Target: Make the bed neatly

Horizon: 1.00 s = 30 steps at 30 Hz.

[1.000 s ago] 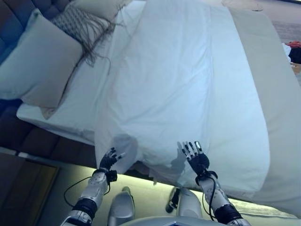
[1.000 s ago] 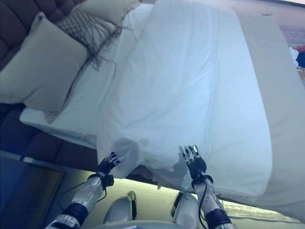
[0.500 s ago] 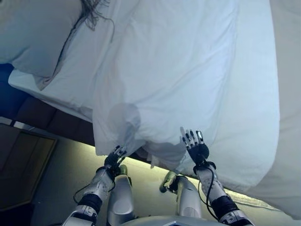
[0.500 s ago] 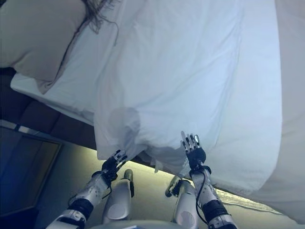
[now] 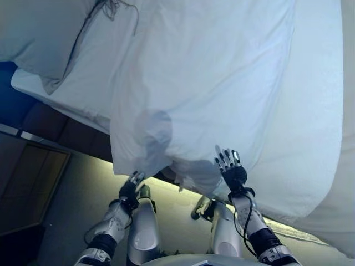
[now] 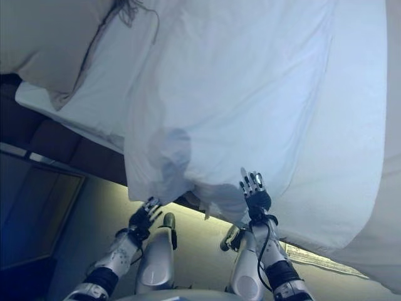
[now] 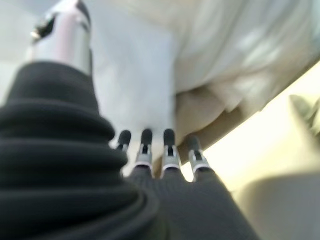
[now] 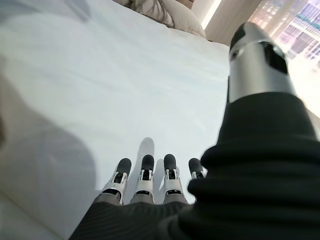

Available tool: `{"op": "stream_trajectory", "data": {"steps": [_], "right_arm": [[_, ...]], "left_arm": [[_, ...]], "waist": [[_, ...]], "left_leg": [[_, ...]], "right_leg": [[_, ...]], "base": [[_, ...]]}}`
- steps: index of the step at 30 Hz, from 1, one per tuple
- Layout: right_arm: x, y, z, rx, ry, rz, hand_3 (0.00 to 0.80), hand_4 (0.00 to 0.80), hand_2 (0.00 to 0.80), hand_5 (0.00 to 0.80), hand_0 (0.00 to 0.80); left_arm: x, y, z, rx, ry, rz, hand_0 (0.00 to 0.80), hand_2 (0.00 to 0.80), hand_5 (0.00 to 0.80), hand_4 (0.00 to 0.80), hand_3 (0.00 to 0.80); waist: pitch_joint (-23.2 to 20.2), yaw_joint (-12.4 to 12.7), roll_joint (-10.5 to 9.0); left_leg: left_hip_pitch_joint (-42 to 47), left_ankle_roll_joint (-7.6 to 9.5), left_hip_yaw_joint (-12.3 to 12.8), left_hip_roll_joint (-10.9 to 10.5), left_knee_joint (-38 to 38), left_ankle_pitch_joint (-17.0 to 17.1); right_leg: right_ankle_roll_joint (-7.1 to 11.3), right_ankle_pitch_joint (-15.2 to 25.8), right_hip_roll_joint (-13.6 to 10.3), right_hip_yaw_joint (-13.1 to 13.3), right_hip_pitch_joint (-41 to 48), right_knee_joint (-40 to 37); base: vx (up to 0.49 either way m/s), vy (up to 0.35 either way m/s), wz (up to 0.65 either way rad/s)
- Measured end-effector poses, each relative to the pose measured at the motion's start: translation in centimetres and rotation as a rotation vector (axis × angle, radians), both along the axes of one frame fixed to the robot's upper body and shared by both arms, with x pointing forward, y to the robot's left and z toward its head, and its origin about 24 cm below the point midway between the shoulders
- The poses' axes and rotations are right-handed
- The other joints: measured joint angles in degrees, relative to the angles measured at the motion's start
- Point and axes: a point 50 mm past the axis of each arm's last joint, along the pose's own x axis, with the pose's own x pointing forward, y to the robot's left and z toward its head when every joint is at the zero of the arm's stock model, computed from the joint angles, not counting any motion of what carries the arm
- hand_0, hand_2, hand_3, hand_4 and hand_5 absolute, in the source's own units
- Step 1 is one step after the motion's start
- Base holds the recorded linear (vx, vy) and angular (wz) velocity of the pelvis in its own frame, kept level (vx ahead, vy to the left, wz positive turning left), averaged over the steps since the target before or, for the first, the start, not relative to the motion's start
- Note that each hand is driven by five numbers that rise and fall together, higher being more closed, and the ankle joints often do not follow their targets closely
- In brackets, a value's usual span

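- Left eye view: one white duvet (image 5: 216, 83) spread over one bed, near edge hanging over the side above the floor (image 5: 72, 205); one pillow (image 5: 33, 27) at upper left, cut off by the frame; dark fringe (image 5: 111, 6) of a second cushion barely seen at the top edge. White bottom sheet (image 5: 66, 88) bare between pillow and duvet. Left hand (image 5: 131, 185) low at the drooping duvet corner, fingers straight, hard to say whether touching the cloth. Right hand (image 5: 230, 166) raised at the duvet's hanging edge, fingers spread and straight, holding nothing.
- Right eye view: same scene; dark bed base (image 6: 56, 147) under the mattress, one dim panel (image 6: 31, 213) at lower left, unclear what.
- Left wrist view: straight fingers (image 7: 145, 145) just short of the hanging duvet; blurred.
- Right wrist view: straight fingers (image 8: 145, 175) over flat white duvet; pillow far off, partly cut.
- No readable writing anywhere.
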Motion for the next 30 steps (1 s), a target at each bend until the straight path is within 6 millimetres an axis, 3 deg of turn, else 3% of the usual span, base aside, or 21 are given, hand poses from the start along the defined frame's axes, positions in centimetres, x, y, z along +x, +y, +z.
{"op": "stream_trajectory", "data": {"steps": [6,10,19,30], "right_arm": [[1.3,0.4,1.5,0.019,-0.074,0.005,0.000,0.000,0.000,0.000,0.000],[2.3,0.8,2.8,0.023,-0.131,0.018,0.000,0.000,0.000,0.000,0.000],[3.5,1.0,4.5,0.021,-0.214,0.041,0.000,0.000,0.000,0.000,0.000],[4.3,1.6,7.2,0.034,-0.357,0.077,0.000,0.000,0.000,0.000,0.000]], "left_arm": [[1.5,0.2,0.5,-0.283,-0.018,0.152,0.000,0.000,0.000,0.000,0.000],[2.8,0.1,1.3,-0.363,-0.050,0.191,0.000,0.000,0.000,0.000,0.000],[5.1,-0.2,3.5,-0.688,-0.232,0.339,0.000,0.000,0.000,0.000,0.000],[7.4,0.9,6.2,-0.749,-0.383,0.421,0.000,0.000,0.000,0.000,0.000]], "waist": [[1.42,-0.17,-2.26],[2.38,-0.32,-3.43],[3.31,-0.74,-5.18],[5.02,-1.06,-7.84]], "left_leg": [[-3.53,-0.56,-1.34,0.39,1.42,0.29],[-5.76,-0.61,-1.54,0.57,2.80,0.25],[-10.41,-0.59,-2.46,1.05,5.27,0.23],[-17.89,-2.35,-3.12,2.42,11.74,-1.37]], "right_leg": [[-0.30,-0.21,0.47,0.00,-2.15,0.42],[-0.33,-0.19,0.40,0.00,-3.91,1.06],[-1.10,0.28,1.17,0.01,-7.66,1.58],[-1.46,0.74,1.91,0.89,-13.96,4.15]], "base": [[-0.051,-0.025,0.09],[-0.030,0.008,0.02],[-0.028,0.016,-0.01],[-0.038,0.021,-0.07]]}}
